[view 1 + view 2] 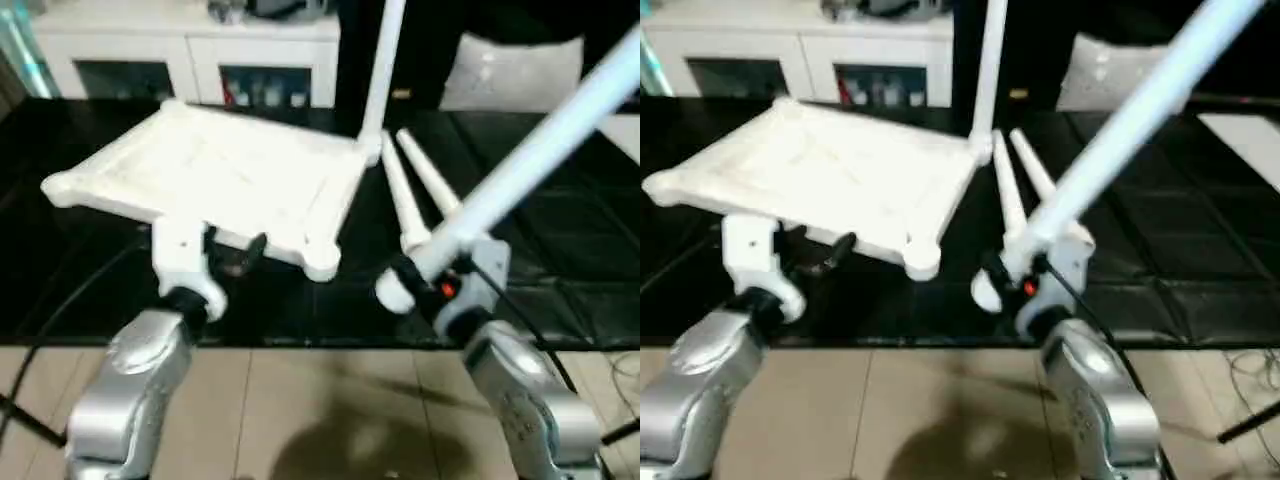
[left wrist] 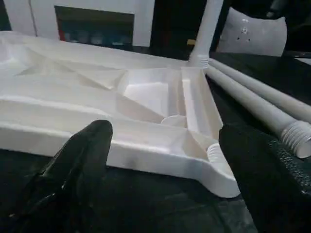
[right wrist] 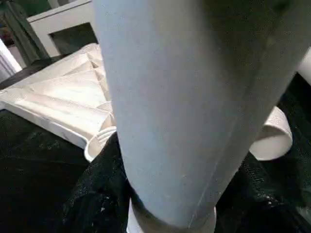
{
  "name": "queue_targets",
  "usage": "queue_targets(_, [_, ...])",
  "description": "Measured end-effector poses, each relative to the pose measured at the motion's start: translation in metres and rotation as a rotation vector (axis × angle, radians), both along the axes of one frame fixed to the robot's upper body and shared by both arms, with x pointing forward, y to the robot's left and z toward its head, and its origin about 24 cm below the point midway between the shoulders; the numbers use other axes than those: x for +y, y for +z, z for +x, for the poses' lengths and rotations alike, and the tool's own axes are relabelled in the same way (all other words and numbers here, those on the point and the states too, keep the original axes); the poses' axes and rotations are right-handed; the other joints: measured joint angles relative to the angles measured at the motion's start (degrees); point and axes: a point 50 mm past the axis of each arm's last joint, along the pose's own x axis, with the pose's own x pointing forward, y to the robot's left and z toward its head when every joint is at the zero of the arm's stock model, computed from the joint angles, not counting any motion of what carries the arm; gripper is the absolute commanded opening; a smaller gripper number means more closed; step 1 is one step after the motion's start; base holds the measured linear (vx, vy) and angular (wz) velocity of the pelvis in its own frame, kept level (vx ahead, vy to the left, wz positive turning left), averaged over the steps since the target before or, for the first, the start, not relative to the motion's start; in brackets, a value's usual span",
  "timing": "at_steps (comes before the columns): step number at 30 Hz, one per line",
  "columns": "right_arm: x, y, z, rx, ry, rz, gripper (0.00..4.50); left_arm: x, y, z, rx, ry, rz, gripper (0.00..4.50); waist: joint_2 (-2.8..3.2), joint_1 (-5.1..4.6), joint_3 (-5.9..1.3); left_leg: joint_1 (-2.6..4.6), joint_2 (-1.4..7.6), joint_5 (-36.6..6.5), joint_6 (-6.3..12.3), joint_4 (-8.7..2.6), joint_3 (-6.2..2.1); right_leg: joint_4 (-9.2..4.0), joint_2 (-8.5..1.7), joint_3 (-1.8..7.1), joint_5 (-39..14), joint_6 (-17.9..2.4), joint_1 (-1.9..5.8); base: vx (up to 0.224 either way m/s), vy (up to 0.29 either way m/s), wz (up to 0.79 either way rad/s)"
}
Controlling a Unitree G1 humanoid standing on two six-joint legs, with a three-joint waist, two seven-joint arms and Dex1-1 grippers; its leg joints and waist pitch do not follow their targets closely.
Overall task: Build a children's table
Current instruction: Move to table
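Nearest the camera, at the lower right of the head view, the right hand (image 1: pixel 425 275) was clenched around a long round tapered white plastic leg (image 1: pixel 540 150) close to its threaded end, the shaft slanting up to the upper right corner of the frame. With so much length overhanging a grip set that low, the leg could have swung or slipped in the fingers as it was turned toward a socket, and its far end could have struck the leg already standing.

At the lower left, the left hand (image 1: pixel 225 255) hung released, its black fingers (image 2: pixel 82 160) spread wide just in front of the near edge of the white plastic rectangular tabletop (image 1: pixel 220 170) without touching it. The top lay ribbed side up on the black desk (image 1: pixel 560 250), left of centre. Nothing pinned it down, so pushing a leg into the near corner socket (image 2: pixel 214 153) could have slid or tipped the top rather than seated the thread. A slanted entry could also have cross-threaded it.

Just right of the top, two more white tapered legs (image 1: pixel 410 200) lay side by side on the desk, near the gripped leg's butt; a careless sweep could have rolled them away.

Farther back, one white leg (image 1: pixel 385 60) stood upright in the far right corner socket, and a white cabinet (image 1: pixel 190 50) lined the upper left.
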Motion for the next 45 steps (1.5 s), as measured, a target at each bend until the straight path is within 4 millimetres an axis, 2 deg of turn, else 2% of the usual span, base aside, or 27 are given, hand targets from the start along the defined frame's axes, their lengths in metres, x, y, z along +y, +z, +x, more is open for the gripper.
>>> queue_targets(5, [0.004, 0.0, 0.0, -0.003, 0.046, -0.031, 1.89, 0.002, 0.003, -0.001, -0.013, 0.006, -0.003, 3.97, -0.27, 0.2, 0.03, -0.19, 0.08, 0.11, -0.18, -1.04, -0.01, -0.57, -0.12, -0.48, -0.04, 0.3, 0.12, 0.0, 0.0, 0.0])
queue_targets(8, [0.002, -0.001, -0.001, 0.002, 0.042, -0.036, 1.89, 0.001, 0.003, -0.001, -0.016, -0.003, -0.014, 3.97, 0.13, -0.5, 0.17, -0.59, -0.3, 0.11, -0.17, -1.13, -2.52, -1.74, -1.8, -4.89, -0.45, 0.83, 2.08, 0.056, -0.022, 0.43])
queue_targets(10, [0.002, 0.0, 0.0, -0.001, 0.045, -0.043, 1.89, 0.002, 0.003, -0.001, -0.014, -0.003, -0.014, 3.97, 0.35, -0.6, 0.44, 0.37, 0.58, 0.06, -0.24, -1.22, -2.27, -2.38, -1.75, -6.07, -1.04, 0.85, 3.01, 0.066, -0.022, 0.39])
queue_targets(12, [0.007, 0.0, 0.0, -0.004, 0.062, -0.032, 1.89, 0.006, 0.002, -0.002, -0.012, 0.009, -0.011, 3.97, 0.77, -0.29, 0.74, 1.66, 1.24, -0.1, -0.48, -1.42, -1.77, -2.61, -1.07, -5.67, -1.81, 0.71, 4.43, 0.092, -0.021, 0.21])
queue_targets(14, [0.009, 0.0, -0.001, -0.006, 0.076, -0.026, 1.89, 0.008, 0.003, -0.002, -0.015, 0.018, -0.007, 3.97, 0.37, -0.52, 0.63, 3.09, 1.01, -0.71, -0.78, -2.15, -1.28, -2.52, -0.81, -4.4, -2.23, 0.61, 5.21, 0.131, -0.003, 0.0])
queue_targets(16, [0.007, 0.001, -0.001, -0.009, 0.078, -0.038, 1.89, 0.007, 0.003, -0.001, -0.016, 0.013, -0.011, 3.97, 0.15, -0.69, 0.18, 3.19, 0.93, -0.96, -0.87, -2.87, -0.65, -2.65, -0.79, -3.96, -2.28, 0.52, 5.89, 0.194, -0.02, -0.03])
queue_targets(18, [0.005, 0.0, 0.0, -0.009, 0.074, -0.049, 1.89, 0.001, 0.003, -0.001, -0.015, -0.01, -0.017, 3.97, 0.43, -0.5, -0.25, 3.03, 0.95, -1.14, 0.0, -3.03, -0.08, -2.73, -0.69, -3.88, -2.97, 0.69, 5.86, 0.174, -0.01, 0.04])
queue_targets(22, [0.005, -0.003, 0.0, 0.007, 0.075, -0.052, 1.89, 0.002, 0.004, -0.001, -0.02, -0.01, -0.013, 3.97, 0.41, 0.13, -1.09, 3.03, 0.65, -2.64, 1.32, -2.81, -0.43, -2.55, -0.45, -3.85, -4.76, 0.49, 5.86, 0.163, -0.009, 0.05])
queue_targets(24, [0.013, -0.003, -0.001, 0.004, 0.111, -0.052, 1.89, 0.005, 0.003, -0.001, -0.015, 0.001, -0.008, 3.97, -0.07, -0.48, -1.34, 4.19, -0.03, -3.44, 1.23, -3.2, -1.67, 0.94, -0.63, -2.9, -6.17, -0.83, 4.13, 0.211, -0.051, 0.09])
queue_targets(25, [0.017, -0.003, -0.001, 0.0, 0.133, -0.051, 1.89, 0.009, 0.003, -0.001, -0.014, 0.013, -0.005, 3.97, -0.51, -0.98, -1.62, 5.11, -0.4, -4.22, 0.84, -3.03, -1.92, 4.61, -1.15, -2.25, -6.54, -0.45, 2.2, 0.142, -0.057, 0.02])
queue_targets(26, [0.017, -0.003, -0.001, -0.001, 0.137, -0.051, 1.89, 0.009, 0.004, 0.0, -0.019, 0.014, 0.0, 3.97, -1.11, -1.24, -1.97, 5.67, -0.88, -4.85, 0.96, -2.9, -1.89, 5.34, -1.1, -1.26, -6.44, -0.13, 0.52, 0.043, -0.075, -0.04])
queue_targets(27, [0.016, -0.003, -0.001, -0.007, 0.136, -0.06, 1.89, 0.009, 0.006, 0.0, -0.028, 0.01, 0.002, 3.97, -2.42, -1.34, -2.23, 6.03, -1.82, -5.6, 1.29, -2.4, -1.41, 3.48, -1.34, 0.16, -5.67, 0.66, 0.25, 0.0, 0.0, 0.0])
queue_targets(28, [0.01, -0.004, -0.001, -0.006, 0.119, -0.077, 1.89, 0.006, 0.005, 0.002, -0.029, 0.004, -0.012, 3.97, -2.58, -1.25, -2.16, 5.56, -2.15, -6.48, 3.94, -0.09, -1.16, 4.39, -0.84, 0.93, -6.85, 0.71, 1.17, 0.027, -0.061, 0.12])
queue_targets(29, [0.002, -0.008, -0.001, 0.012, 0.097, -0.102, 1.89, -0.005, 0.002, 0.001, -0.018, -0.037, -0.026, 3.97, -2.47, 0.11, -2.13, 4.37, -2.38, -6.29, 8.35, 4.24, -1.19, 3.86, -0.43, 1.49, -7.22, 0.22, 2.52, 0.128, -0.045, 0.02])
queue_targets(30, [-0.003, -0.008, 0.0, 0.014, 0.076, -0.11, 1.89, -0.009, 0.001, 0.001, -0.016, -0.055, -0.025, 3.97, -2.17, 0.48, -2.12, 2.38, -2.76, -5.77, 7.59, 7.45, -1.33, 2.94, -0.07, 1.29, -7.22, 0.18, 3.82, 0.128, -0.045, 0.02])
queue_targets(31, [-0.004, -0.007, 0.001, 0.009, 0.067, -0.111, 1.89, -0.009, 0.002, 0.001, -0.02, -0.059, -0.024, 3.97, -2.22, 1.1, -2.01, 0.93, -3.01, -4.97, 6.2, 7.43, -1.21, 2.15, 0.35, 1.2, -7.24, 0.06, 4.8, 0.133, -0.044, -0.23])
queue_targets(32, [-0.004, -0.006, 0.001, -0.001, 0.066, -0.11, 1.89, -0.008, 0.003, 0.001, -0.027, -0.058, -0.017, 3.97, -1.0, 1.66, -1.85, -0.67, -2.38, -3.38, 3.7, 4.97, -1.22, 0.87, 1.35, -0.01, -7.24, -0.27, 6.61, 0.117, -0.011, -0.09])
queue_targets(33, [-0.004, -0.005, 0.001, -0.006, 0.067, -0.112, 1.89, -0.007, 0.005, 0.002, -0.034, -0.056, -0.013, 3.97, 0.62, 1.83, -1.86, -1.38, -1.38, -2.46, 2.77, 1.42, -1.16, 0.22, 2.58, -0.99, -7.53, -0.37, 7.87, 0.172, 0.036, -0.06])
queue_targets(34, [-0.003, -0.005, 0.002, -0.006, 0.069, -0.116, 1.89, -0.005, 0.005, 0.002, -0.039, -0.049, -0.002, 3.97, 2.24, 1.77, -1.19, -0.85, 0.06, 0.87, 2.17, 0.3, -1.66, -0.14, 4.01, -1.8, -8.18, -0.17, 9.44, 0.121, 0.053, 0.03])
queue_targets(35, [0.001, -0.007, 0.001, 0.001, 0.08, -0.108, 1.89, -0.002, 0.003, 0.001, -0.028, -0.036, 0.005, 3.97, 2.46, 1.52, -1.14, -0.4, 0.09, 0.11, 2.44, 0.39, -1.72, -0.51, 3.9, -2.11, -8.51, -0.19, 10.07, 0.167, 0.084, 0.04])
queue_targets(36, [0.01, -0.005, 0.002, -0.01, 0.112, -0.101, 1.89, 0.002, 0.003, 0.002, -0.029, -0.022, 0.014, 3.97, 1.64, 1.24, -1.29, -0.18, -0.52, 0.07, 2.7, -0.16, -1.73, 1.22, 3.51, -1.81, -9.31, -1.93, 9.12, 0.184, 0.056, -0.03])
queue_targets(38, [0.016, -0.001, 0.003, -0.037, 0.139, -0.102, 1.89, 0.005, 0.0, 0.003, -0.017, -0.019, 0.013, 3.97, 1.06, 0.02, -1.57, -0.02, -1.13, -0.35, 3.44, -0.14, -1.74, 6.73, 2.8, -1.29, -8.82, -0.77, 5.35, 0.154, 0.047, 0.0])
queue_targets(39, [0.014, 0.0, 0.003, -0.043, 0.133, -0.112, 1.89, 0.004, 0.001, 0.003, -0.02, -0.034, 0.012, 3.97, 0.86, -0.1, -1.75, -0.06, -1.2, -0.43, 3.57, 0.17, -1.49, 7.28, 2.4, -1.06, -7.86, 0.7, 3.46, 0.084, 0.026, 0.07])
queue_targets(40, [0.01, 0.0, 0.003, -0.051, 0.121, -0.13, 1.89, 0.001, 0.002, 0.003, -0.023, -0.062, 0.007, 3.97, 0.15, 0.08, -2.08, -0.19, -1.82, -0.29, 3.29, 0.32, -0.89, 5.31, 1.29, -0.24, -5.42, 2.71, 1.12, 0.084, 0.026, 0.07])
queue_targets(41, [0.008, 0.0, 0.004, -0.06, 0.113, -0.146, 1.89, -0.001, 0.002, 0.003, -0.024, -0.089, 0.009, 3.97, -0.57, 0.19, -2.31, -0.47, -2.71, -0.38, 3.22, 0.59, -0.39, 2.06, 0.3, 0.86, -3.03, 2.94, 0.39, 0.0, 0.0, 0.0])
queue_targets(42, [0.005, 0.0, 0.004, -0.064, 0.101, -0.16, 1.89, -0.004, 0.002, 0.004, -0.025, -0.116, 0.007, 3.97, -1.38, 0.32, -2.29, -1.05, -3.34, -0.61, 3.18, 1.01, 0.02, 2.17, -0.34, 1.95, -1.51, 3.03, -0.39, 0.0, 0.0, 0.0])
queue_targets(45, [-0.004, -0.004, 0.005, -0.05, 0.069, -0.168, 1.89, -0.009, 0.0, 0.004, -0.009, -0.208, 0.025, 4.32, -0.83, 1.58, -2.05, -0.98, -2.84, -0.17, 2.46, -0.66, -0.01, 1.06, 0.01, 1.49, -0.77, 2.0, -0.49, -0.023, -0.054, -0.01])
